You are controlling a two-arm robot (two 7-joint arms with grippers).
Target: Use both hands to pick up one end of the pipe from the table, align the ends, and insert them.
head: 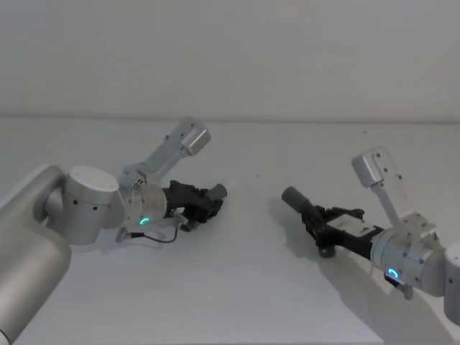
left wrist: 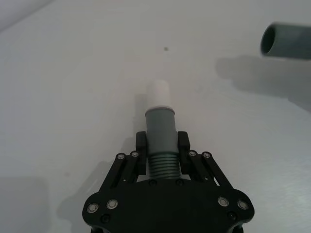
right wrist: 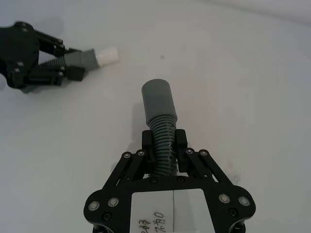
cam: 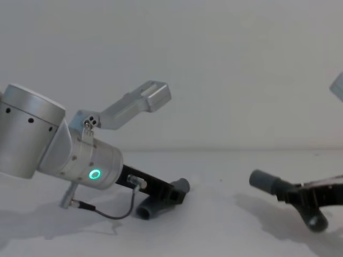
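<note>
On the white table (head: pixel 237 287), my left gripper (left wrist: pixel 162 145) is shut on one pipe piece where its ribbed body meets the grey cuff (left wrist: pixel 160 124). The white tip (left wrist: pixel 158 93) points away from the fingers. In the head view this gripper (head: pixel 208 203) is left of centre, low over the table. My right gripper (right wrist: pixel 164 145) is shut on the ribbed body of the other piece, whose plain grey cuff (right wrist: pixel 158 99) sticks out ahead. In the head view the right gripper (head: pixel 316 218) is on the right, its cuff (head: pixel 293 198) raised and aimed at the left piece. A clear gap separates the two ends.
The left piece's curved tail (cam: pixel 153 206) hangs under the left gripper, close to the table. A thin cable (cam: pixel 110 214) loops below the left wrist. A small dark speck (left wrist: pixel 166 48) marks the table beyond the white tip. A plain pale wall stands behind.
</note>
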